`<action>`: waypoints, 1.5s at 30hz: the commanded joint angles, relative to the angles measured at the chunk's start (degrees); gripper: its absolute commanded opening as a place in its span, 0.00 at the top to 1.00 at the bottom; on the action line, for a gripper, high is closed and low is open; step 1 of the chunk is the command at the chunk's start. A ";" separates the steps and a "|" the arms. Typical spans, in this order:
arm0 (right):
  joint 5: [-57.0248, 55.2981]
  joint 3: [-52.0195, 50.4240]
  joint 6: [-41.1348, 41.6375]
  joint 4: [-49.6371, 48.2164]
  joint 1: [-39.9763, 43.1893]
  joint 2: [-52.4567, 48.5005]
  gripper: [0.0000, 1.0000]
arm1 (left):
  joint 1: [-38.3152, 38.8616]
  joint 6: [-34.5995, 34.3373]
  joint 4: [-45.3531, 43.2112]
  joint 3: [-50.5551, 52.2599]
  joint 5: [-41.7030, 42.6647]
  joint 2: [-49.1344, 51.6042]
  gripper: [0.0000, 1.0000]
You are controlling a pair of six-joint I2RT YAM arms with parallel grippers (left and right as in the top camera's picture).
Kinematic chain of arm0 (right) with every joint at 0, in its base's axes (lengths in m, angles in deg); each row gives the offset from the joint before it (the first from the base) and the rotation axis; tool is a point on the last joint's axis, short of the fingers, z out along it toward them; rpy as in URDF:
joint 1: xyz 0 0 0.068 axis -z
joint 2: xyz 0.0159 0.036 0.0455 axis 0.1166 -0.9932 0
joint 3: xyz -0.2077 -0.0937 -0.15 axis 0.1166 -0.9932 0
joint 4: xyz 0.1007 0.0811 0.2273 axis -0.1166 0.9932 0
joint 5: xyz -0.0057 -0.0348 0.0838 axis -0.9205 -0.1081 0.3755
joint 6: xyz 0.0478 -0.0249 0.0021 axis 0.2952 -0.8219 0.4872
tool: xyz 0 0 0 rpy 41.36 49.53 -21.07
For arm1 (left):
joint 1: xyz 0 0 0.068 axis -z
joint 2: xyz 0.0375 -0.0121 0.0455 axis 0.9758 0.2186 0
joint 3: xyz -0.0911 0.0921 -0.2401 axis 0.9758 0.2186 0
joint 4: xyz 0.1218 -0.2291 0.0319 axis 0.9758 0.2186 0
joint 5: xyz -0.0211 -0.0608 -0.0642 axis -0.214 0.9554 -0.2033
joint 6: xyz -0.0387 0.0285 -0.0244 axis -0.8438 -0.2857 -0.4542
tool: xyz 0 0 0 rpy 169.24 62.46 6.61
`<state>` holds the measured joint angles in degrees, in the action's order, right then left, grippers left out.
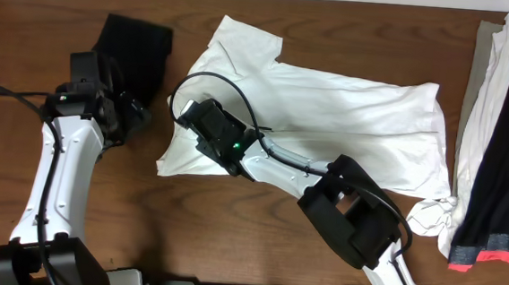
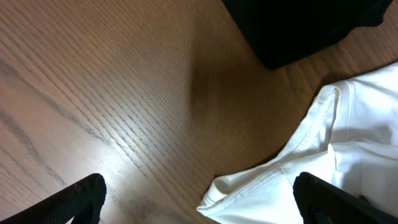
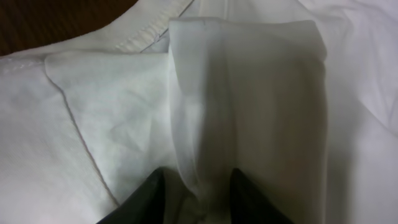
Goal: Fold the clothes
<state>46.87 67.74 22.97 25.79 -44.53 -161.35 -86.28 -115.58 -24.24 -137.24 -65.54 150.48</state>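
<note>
The clothes in play are a white T-shirt (image 1: 347,104), lying spread and rumpled across the middle of the table, and a black garment (image 1: 135,49) at the upper left. My right gripper (image 1: 187,115) sits on the shirt's left part. In the right wrist view its fingers (image 3: 155,190) have a raised ridge of the white T-shirt (image 3: 93,112) between them, and the right gripper (image 3: 199,186) is closing on that fold. My left gripper (image 1: 140,115) hovers open over bare wood, between the black garment (image 2: 311,25) and the shirt's sleeve edge (image 2: 323,155). Nothing lies between the left gripper's (image 2: 199,205) fingers.
A pile of other clothes (image 1: 507,133), white and black with a pink hem, lies along the right edge on a grey cloth. A small bunched white piece (image 1: 429,218) sits by the right arm's base. Bare wooden table (image 1: 230,231) shows in front.
</note>
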 commanded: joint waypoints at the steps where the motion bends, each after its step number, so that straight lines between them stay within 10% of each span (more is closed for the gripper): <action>1: -0.61 0.68 1.01 0.13 0.24 -0.52 0.71 | -0.20 -0.11 0.13 -0.15 -0.31 0.02 0.02; 12: -3.45 0.68 0.96 -2.40 0.42 -0.52 0.99 | -0.20 -0.11 0.13 -0.15 -0.31 0.02 0.02; 45: -3.17 4.76 0.72 -6.91 8.41 -0.15 0.99 | -0.20 -0.11 0.13 -0.15 -0.31 0.02 0.02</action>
<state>41.47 71.41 23.87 19.26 -37.05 -161.35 -86.28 -115.58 -24.24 -137.24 -65.54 150.48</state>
